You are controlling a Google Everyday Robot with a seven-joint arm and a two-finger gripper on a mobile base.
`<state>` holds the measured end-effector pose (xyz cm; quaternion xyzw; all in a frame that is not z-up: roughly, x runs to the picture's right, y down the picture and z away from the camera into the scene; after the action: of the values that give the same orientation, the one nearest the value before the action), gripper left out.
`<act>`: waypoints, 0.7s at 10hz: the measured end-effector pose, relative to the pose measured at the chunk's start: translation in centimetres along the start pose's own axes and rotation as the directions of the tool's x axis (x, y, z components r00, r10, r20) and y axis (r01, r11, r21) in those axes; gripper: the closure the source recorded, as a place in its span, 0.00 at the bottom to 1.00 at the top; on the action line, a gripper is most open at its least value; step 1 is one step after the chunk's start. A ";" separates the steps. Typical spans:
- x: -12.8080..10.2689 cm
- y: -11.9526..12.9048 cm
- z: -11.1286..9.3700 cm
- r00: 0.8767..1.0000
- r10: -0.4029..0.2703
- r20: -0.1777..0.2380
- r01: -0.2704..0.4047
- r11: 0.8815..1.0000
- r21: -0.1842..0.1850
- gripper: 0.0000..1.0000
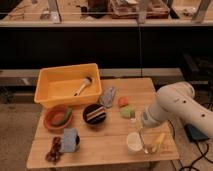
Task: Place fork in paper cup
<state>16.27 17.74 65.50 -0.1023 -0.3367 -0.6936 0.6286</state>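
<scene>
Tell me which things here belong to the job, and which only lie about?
Job: fork, held by the shut gripper beside the paper cup.
Lying about: yellow bin, black bowl, brown bowl, yellow stick.
</scene>
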 end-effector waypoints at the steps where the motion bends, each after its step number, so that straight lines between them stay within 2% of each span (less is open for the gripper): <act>1: 0.0 0.1 0.3 1.000 0.015 -0.001 -0.015 1.000 0.002 0.88; 4: 0.2 0.4 3.0 0.999 0.033 -0.015 -0.033 0.999 -0.019 0.88; 7: 0.0 -0.2 3.7 1.000 0.016 -0.023 -0.017 0.999 -0.040 0.88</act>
<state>15.02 19.91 68.18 -0.1099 -0.3147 -0.6962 0.6358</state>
